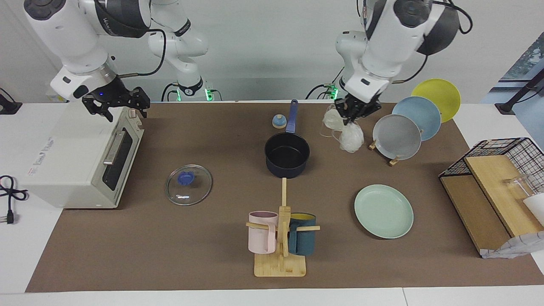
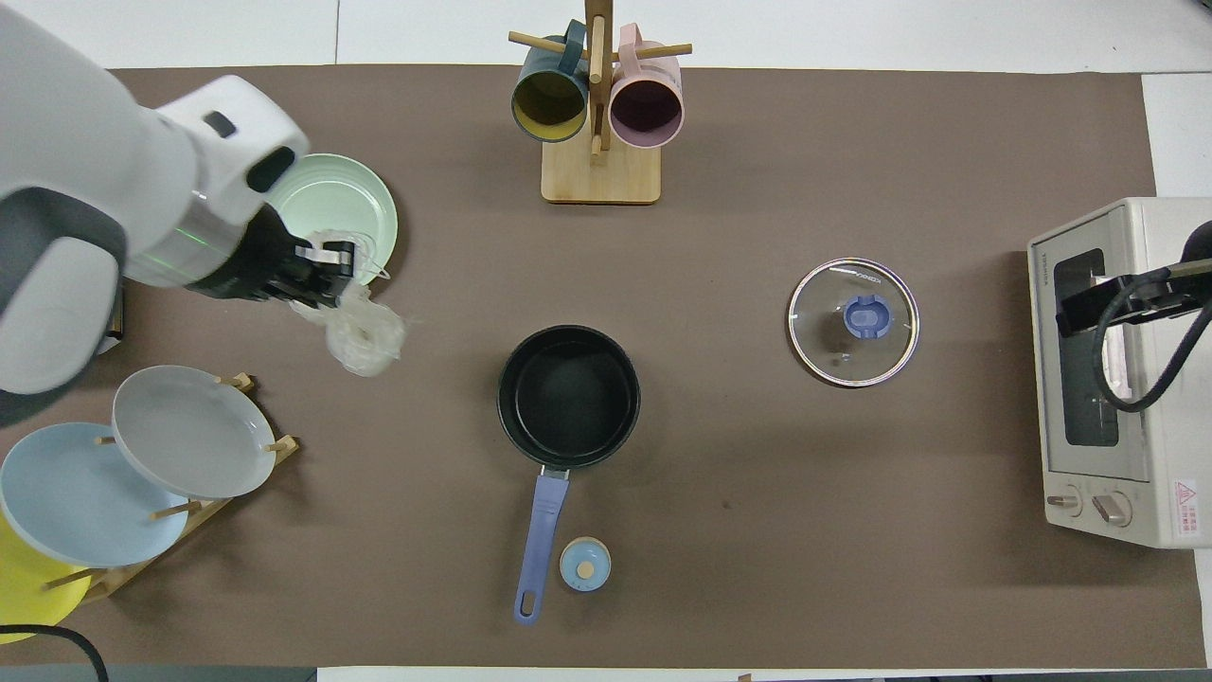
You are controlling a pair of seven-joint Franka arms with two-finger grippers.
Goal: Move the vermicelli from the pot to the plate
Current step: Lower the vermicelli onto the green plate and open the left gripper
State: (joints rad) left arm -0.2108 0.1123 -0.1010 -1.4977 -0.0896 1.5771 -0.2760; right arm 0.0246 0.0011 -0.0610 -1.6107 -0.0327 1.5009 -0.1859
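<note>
1. The vermicelli hangs in the air from your left gripper, whose jaws are clenched on the top of the bundle; the strands dangle above bare mat between the pot and the plate rack.
2. In the facing view the bundle sits at about two o'clock from the pot, and the plate lies at about five o'clock from the bundle, with open mat between them.
3. The pot is empty, its black inside bare; its blue handle points toward the robots.
4. Mind the rack's grey plate, just beside the hanging strands toward the left arm's end of the table; the light blue plate and yellow plate stand in the rack too.
5. The mug tree with its pink and teal mugs stands well apart from the plate, toward the right arm's end.
6. The wire basket sits near the plate at the left arm's end of the table.
7. The glass lid lies flat on the mat between pot and toaster oven.
8. Your right gripper waits over the oven top; its jaws stand wide open.
</note>
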